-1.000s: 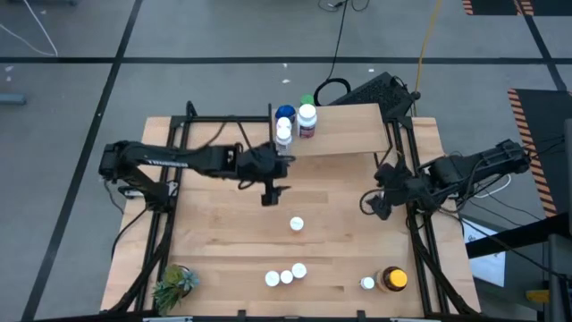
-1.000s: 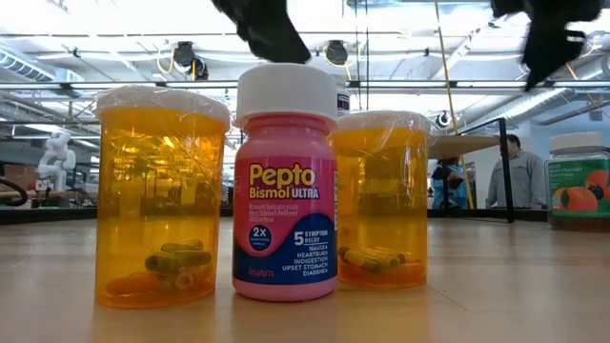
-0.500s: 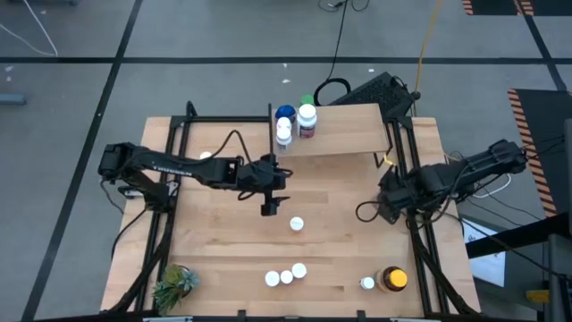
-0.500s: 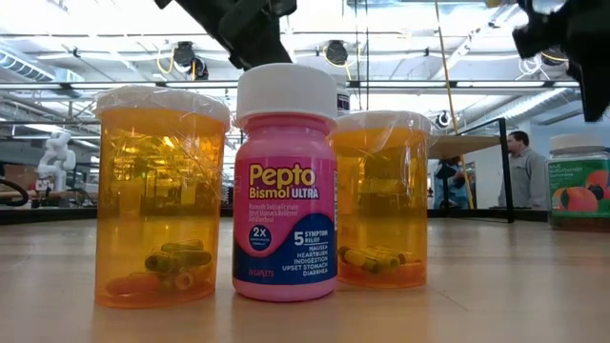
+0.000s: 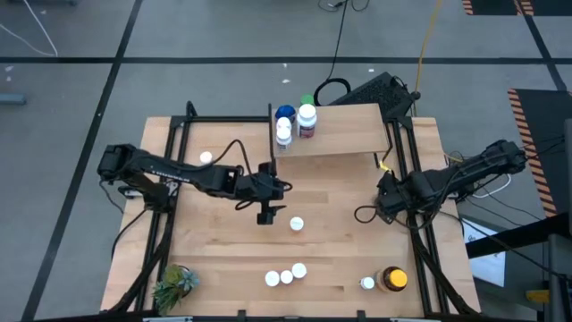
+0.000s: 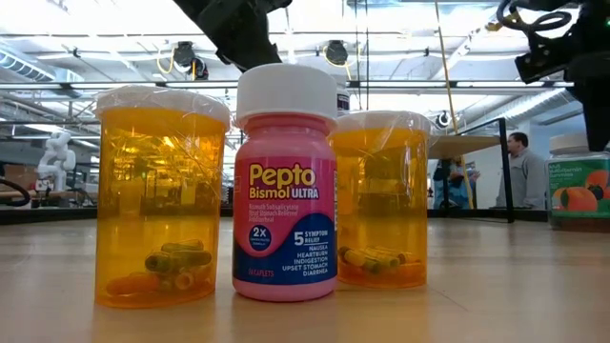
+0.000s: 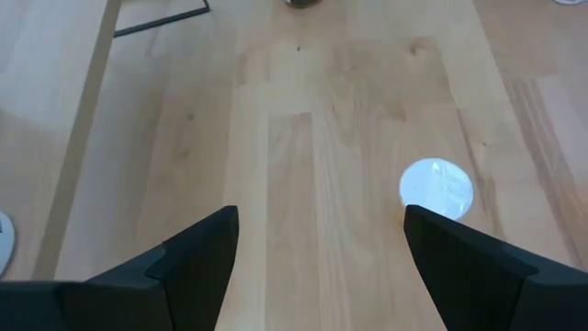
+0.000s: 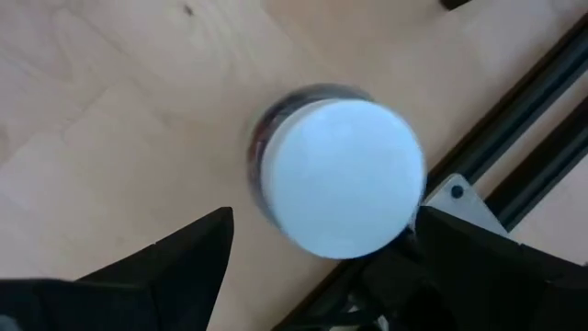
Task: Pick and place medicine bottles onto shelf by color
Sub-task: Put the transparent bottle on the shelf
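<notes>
Left hand (image 5: 267, 216) is wide open, holding nothing, hanging over the counter (image 5: 223, 250) with a lone white-capped bottle (image 5: 297, 224) just ahead of its fingers, probably lining up a grab. Right hand (image 8: 317, 267), also open, straddles another white cap (image 8: 342, 177). The shelf (image 5: 344, 131) is well beyond both.

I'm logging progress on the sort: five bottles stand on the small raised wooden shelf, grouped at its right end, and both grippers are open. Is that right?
Not quite: in the high view the five bottles, a green-capped one, a blue-capped one and three white-capped ones, are grouped at the left end of the small raised light-wood shelf. The left gripper and right gripper are open.
</notes>
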